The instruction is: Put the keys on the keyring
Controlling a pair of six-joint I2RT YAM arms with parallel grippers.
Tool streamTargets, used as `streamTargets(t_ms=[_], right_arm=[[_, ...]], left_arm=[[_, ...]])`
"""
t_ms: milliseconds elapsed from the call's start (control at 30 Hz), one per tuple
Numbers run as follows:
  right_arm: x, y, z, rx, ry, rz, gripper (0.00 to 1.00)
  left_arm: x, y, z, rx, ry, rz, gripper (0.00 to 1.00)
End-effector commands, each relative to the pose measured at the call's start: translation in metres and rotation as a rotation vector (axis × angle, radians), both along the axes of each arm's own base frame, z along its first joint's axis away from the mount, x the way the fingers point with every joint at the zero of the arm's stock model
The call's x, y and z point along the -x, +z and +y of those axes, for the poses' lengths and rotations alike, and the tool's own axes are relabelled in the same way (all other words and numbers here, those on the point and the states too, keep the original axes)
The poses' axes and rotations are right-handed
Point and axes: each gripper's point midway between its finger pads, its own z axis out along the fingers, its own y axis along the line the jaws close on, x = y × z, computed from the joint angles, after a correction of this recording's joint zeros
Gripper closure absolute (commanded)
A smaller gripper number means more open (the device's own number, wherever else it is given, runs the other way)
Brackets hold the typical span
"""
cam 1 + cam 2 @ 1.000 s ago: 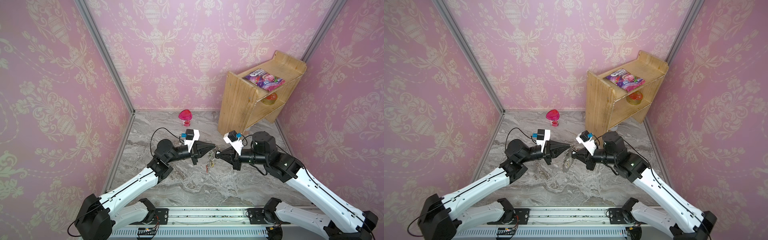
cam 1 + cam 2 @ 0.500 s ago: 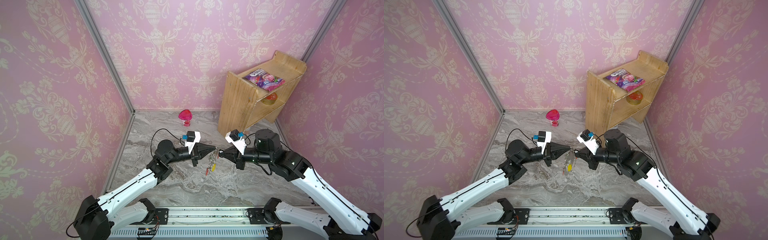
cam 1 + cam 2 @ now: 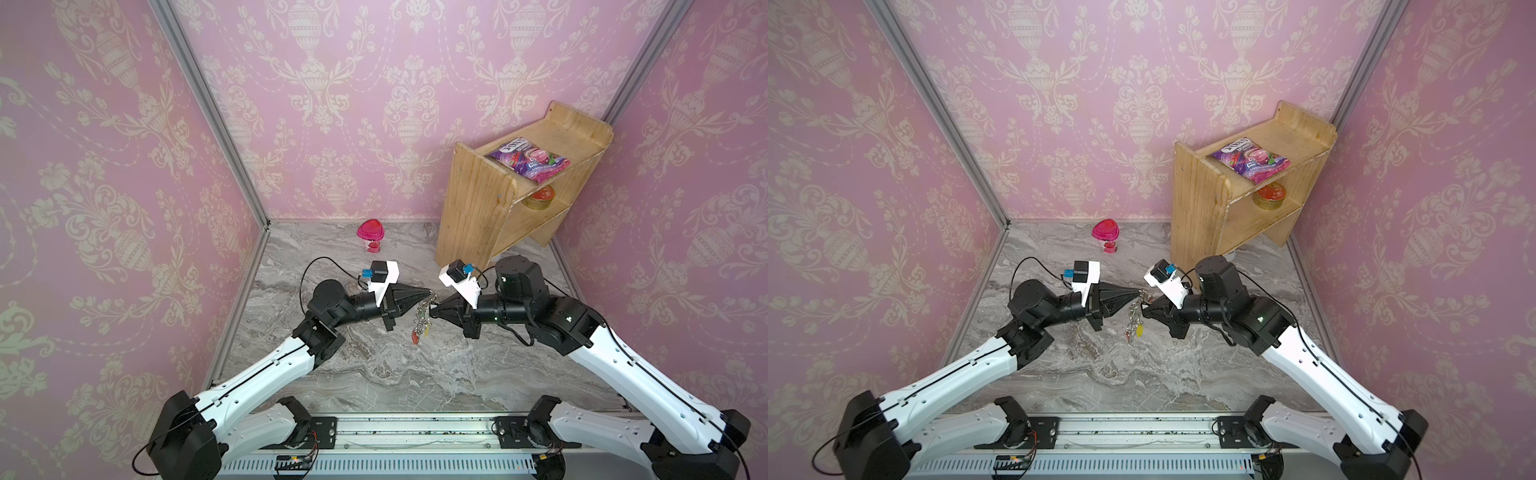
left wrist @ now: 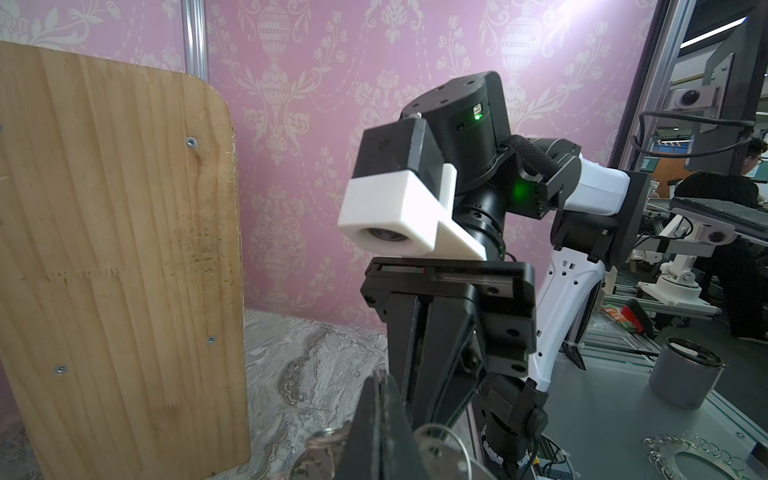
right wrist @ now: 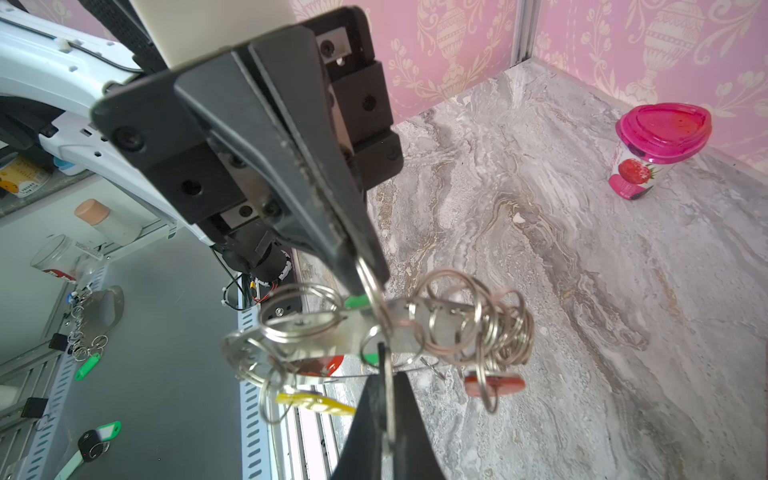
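Note:
Both grippers meet in mid-air over the marble floor. My left gripper is shut on a ring at the edge of the keyring. This grey metal plate hangs between the tips with a bunch of rings and red, yellow and green tags. My right gripper is shut on a thin silver strip seen edge-on, apparently the key, which reaches up to the plate. Its black tag is hidden. In the left wrist view my left gripper shows shut jaws with rings on either side.
A wooden shelf stands at the back right, holding a snack bag and a tin. A pink-lidded cup stands at the back wall. Pink walls close three sides. Another keyring lies outside the cell.
The right arm has shifted slightly to the left and turned its wrist. The hanging tags have swung so the yellow one shows. Both grips are unchanged.

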Motion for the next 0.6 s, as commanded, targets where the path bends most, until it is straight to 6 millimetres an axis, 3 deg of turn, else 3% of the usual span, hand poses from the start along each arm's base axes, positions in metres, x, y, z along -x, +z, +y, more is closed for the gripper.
streamTargets(t_ms=[0, 33, 267, 567], right_arm=[[0.001, 0.003, 0.006, -0.019, 0.023, 0.001, 1.0], [0.001, 0.013, 0.009, -0.033, 0.034, -0.011, 1.0], [-0.002, 0.012, 0.013, -0.014, 0.04, -0.022, 1.0], [-0.005, 0.014, 0.002, 0.099, 0.033, -0.063, 1.0]], left_arm=[[0.0, 0.015, 0.005, 0.051, 0.01, -0.03, 1.0], [0.0, 0.015, 0.004, 0.053, 0.007, -0.029, 1.0], [0.001, 0.013, 0.004, 0.042, 0.0, -0.021, 1.0], [0.006, 0.005, 0.002, 0.013, -0.028, 0.009, 1.0]])
